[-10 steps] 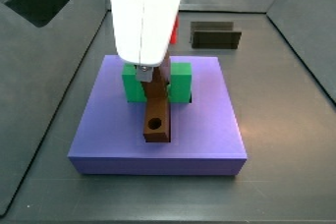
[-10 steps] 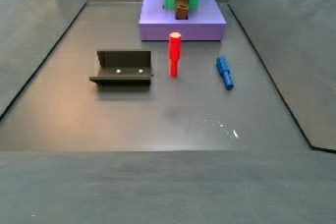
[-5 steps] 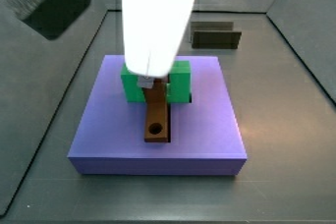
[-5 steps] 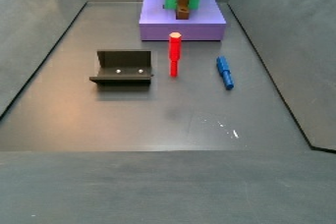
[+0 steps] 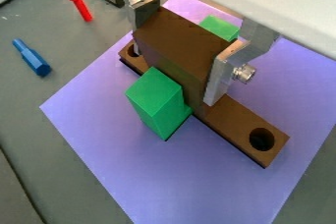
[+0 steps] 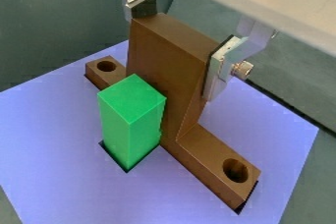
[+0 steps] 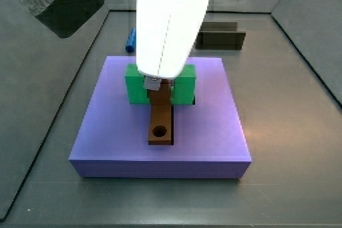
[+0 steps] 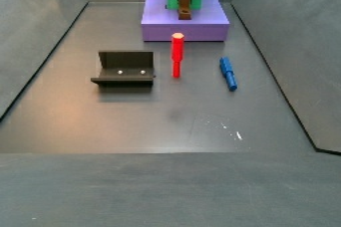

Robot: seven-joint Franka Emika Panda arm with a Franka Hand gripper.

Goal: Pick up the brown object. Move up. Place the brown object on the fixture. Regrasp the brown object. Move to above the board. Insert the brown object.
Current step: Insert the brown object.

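The brown object (image 7: 160, 122) lies in the slot of the purple board (image 7: 207, 122), its bar flat with a round hole at the near end. Its upright brown plate (image 6: 164, 81) stands between the arms of the green block (image 6: 129, 120). My gripper (image 5: 184, 46) hangs over the board in both side views (image 7: 158, 80), and its fingers (image 6: 223, 71) flank the top of the plate. The jaws stand closed on the plate, with one pad at the plate's upper corner. The brown object also shows in the far side view (image 8: 184, 10).
The dark fixture (image 8: 123, 69) stands on the floor away from the board and also shows behind the board (image 7: 219, 38). A slim red peg (image 8: 176, 54) stands and a small blue peg (image 8: 228, 73) lies on the floor. Grey walls close in the floor.
My gripper has stayed above the board while the brown object has stayed in the slot.
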